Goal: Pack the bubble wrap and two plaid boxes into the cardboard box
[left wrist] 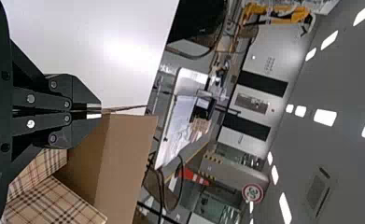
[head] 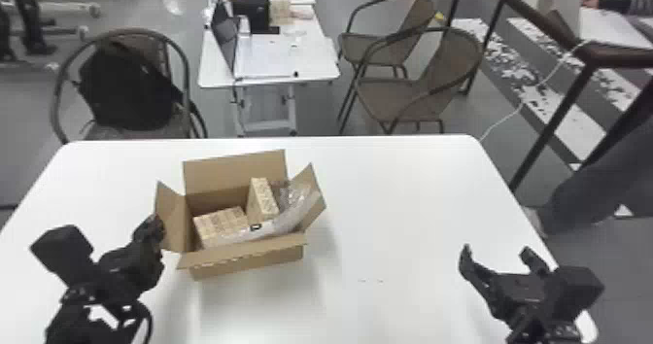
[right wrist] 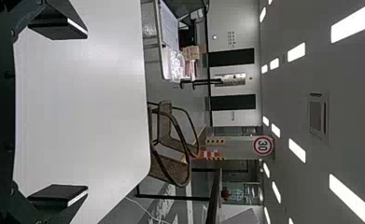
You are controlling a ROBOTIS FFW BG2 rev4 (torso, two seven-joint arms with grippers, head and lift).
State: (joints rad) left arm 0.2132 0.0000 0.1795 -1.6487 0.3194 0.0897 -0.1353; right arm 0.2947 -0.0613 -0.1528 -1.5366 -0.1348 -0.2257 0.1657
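Between left claw (head: 157,224), pinching a flap (head: 174,217), and wide right claw (head: 496,253) sits cardboard box (head: 248,264).

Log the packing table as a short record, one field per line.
container: cardboard box on the white table, top flaps open
contents: two plaid boxes and bubble wrap
bubble wrap: partly over the contents, lying up against the right flap
left gripper: closed on the left flap
right gripper: fingers apart, right of the box
packing: all three items in
closing: not done
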